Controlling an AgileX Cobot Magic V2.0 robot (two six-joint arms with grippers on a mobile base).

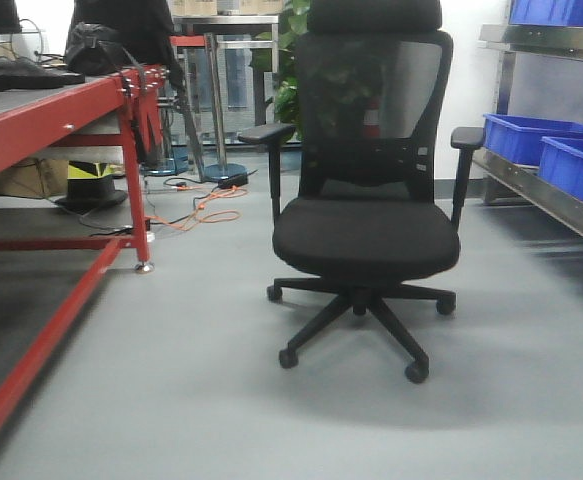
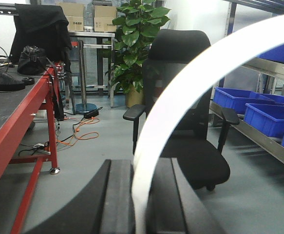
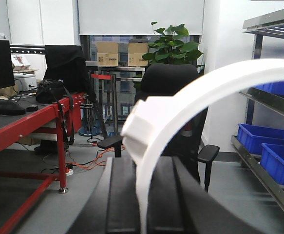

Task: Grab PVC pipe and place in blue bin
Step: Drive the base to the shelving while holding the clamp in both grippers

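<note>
Presently, each wrist view shows you a white arch rising from between dark fingers. The left gripper holds no PVC pipe; the arch is a cable-like strip close to the camera. The right view likewise shows a strip, with a blocky, faceted white piece by it. You cannot tell from these views whether the two are the same kind of part.

Taking the office chair as landmark: both arches sweep up and across it toward its right. The blue bins sit right of the chair on steel shelving. The red workbench stands to the chair's left.

Handling, as a judgement: mind the overhang near the shelf edge when you reach for a bin.

Writing: the cardboard boxes behind the chair bear print too small to read. No other label is legible.
</note>
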